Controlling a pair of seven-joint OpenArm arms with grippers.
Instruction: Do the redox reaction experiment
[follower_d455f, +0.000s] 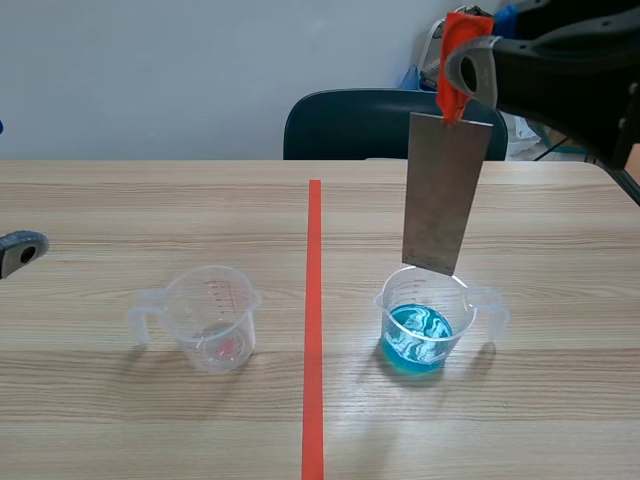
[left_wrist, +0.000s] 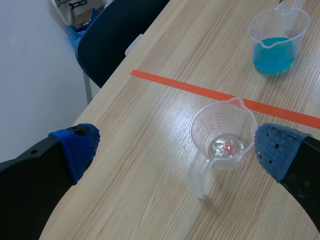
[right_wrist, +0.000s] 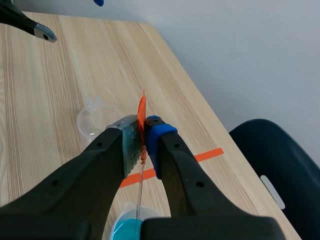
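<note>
Centre-right, the right gripper (follower_d455f: 458, 80) clamps a metal plate (follower_d455f: 445, 190), lower edge seemingly over the blue-liquid cup (follower_d455f: 425, 335); left gripper (left_wrist: 176, 150) gapes wide.

Left end effector (left_wrist: 176, 152), fingers spread, faces a clear cup (left_wrist: 223, 132); a blue-liquid cup (left_wrist: 274, 37) stands beyond.

A dark blue chair (follower_d455f: 350, 125) stands against the far edge of the wooden table (follower_d455f: 120, 420).

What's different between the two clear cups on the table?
The right cup holds blue liquid; the left cup is nearly empty, with only a reddish speck at its bottom. A metal sheet hangs over the right cup; nothing hangs over the left cup. Both are clear, handled measuring cups.
</note>
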